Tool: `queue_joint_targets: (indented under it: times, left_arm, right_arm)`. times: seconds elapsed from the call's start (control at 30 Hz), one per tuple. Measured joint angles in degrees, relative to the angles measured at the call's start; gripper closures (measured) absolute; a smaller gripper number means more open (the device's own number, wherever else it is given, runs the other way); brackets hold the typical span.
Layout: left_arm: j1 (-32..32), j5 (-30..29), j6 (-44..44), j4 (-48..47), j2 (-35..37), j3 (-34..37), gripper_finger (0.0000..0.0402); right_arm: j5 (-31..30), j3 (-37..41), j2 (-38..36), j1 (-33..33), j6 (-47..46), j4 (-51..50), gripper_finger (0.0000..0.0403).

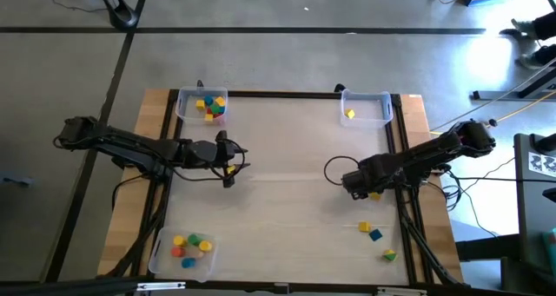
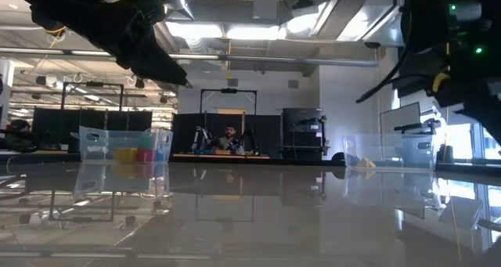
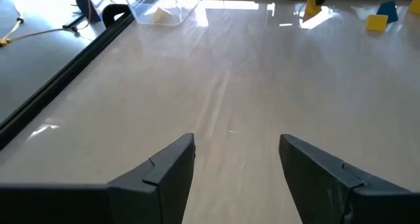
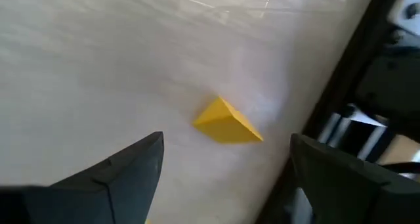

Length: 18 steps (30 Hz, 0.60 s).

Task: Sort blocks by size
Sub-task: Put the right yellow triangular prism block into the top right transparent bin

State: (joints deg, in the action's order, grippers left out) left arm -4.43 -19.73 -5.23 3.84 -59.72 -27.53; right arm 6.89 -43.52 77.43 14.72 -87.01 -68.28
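A yellow block [image 4: 226, 122] lies on the table below my right gripper [image 4: 226, 144], which is open and hovers over it near the right edge [image 1: 356, 185]; the block also shows in the high view [image 1: 375, 194]. Three more loose blocks lie at the near right: yellow [image 1: 364, 226], blue [image 1: 374, 234] and yellow-green [image 1: 388, 256]. My left gripper [image 1: 230, 161] is open and empty over bare table at the left-centre; it also shows in the left wrist view [image 3: 237, 144].
Three clear trays stand on the table. The far-left tray [image 1: 184, 96] holds several blocks. The far-right tray [image 1: 382, 105] holds one yellow block [image 1: 349, 114]. The near-left tray [image 1: 161, 253] holds several blocks. Black rails [image 1: 169, 140] run along the table's sides.
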Motion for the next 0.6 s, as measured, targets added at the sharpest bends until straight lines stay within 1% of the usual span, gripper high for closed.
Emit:
queue_joint_targets:
  times: [0.13,0.23,0.4,0.5,0.6]
  left_arm:
    - [0.0,0.0,0.6,-0.1,0.0,0.0,0.0192]
    - [0.0,0.0,1.3,-0.1,0.0,0.0,0.0192]
    - [0.0,0.0,1.7,-0.1,0.0,0.0,0.0192]
    - [0.0,0.0,1.8,-0.1,0.0,0.0,0.0192]
    - [0.2,0.0,1.8,0.0,0.0,0.0,0.0192]
  right_arm:
    - [-1.2,2.5,0.0,1.1,-4.8,4.0,0.0075]
    - [-2.4,4.5,0.0,2.4,-8.3,5.3,0.0075]
    - [-1.3,8.0,0.0,4.6,-13.2,8.9,0.0075]
    - [-1.8,9.6,-0.2,5.3,-14.7,12.1,0.0077]
    - [-1.9,10.0,-0.2,5.3,-14.8,13.3,0.0093]
